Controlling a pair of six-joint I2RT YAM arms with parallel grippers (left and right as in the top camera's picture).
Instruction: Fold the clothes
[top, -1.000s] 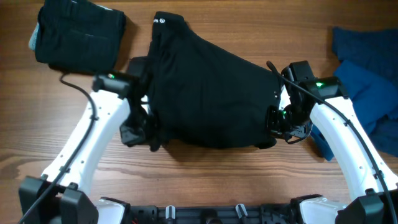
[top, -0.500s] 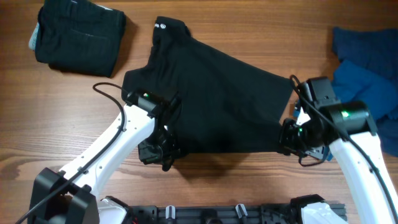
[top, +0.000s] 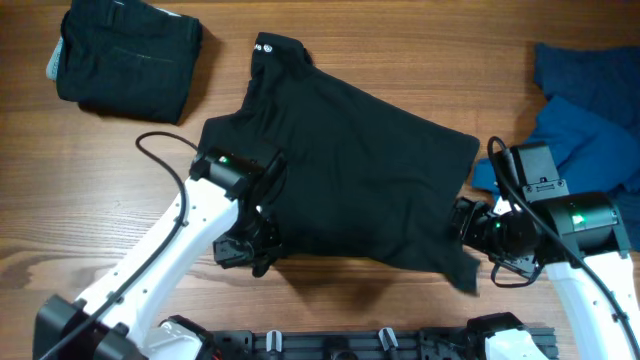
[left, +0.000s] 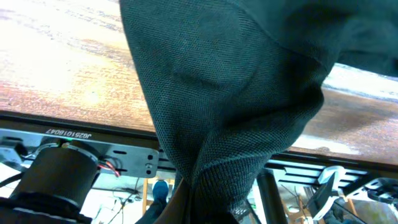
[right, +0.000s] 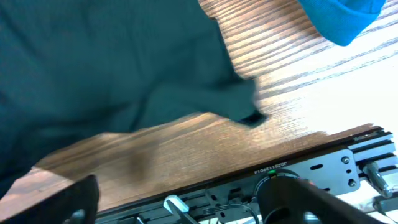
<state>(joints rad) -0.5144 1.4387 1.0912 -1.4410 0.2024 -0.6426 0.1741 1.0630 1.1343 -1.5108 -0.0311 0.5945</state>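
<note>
We are seeing left arm (top: 168, 248), right arm (top: 585, 300) wearing white shells, black joints; green lights (top: 222, 158) glowing on both; black cables (top: 160, 150) looping; left tool (top: 248, 252), right tool (top: 470, 225) showing black.

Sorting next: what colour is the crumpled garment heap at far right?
Blue crumpled fabric heap; overhead view shows it best.

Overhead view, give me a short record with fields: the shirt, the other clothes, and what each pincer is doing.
black shirt: spread out on the wooden table, collar at the far side
left pincer: shut on the shirt's near-left edge
right pincer: open, empty, beside the shirt's near-right corner
folded black garment: far left
blue clothes: loose heap, far right
</note>
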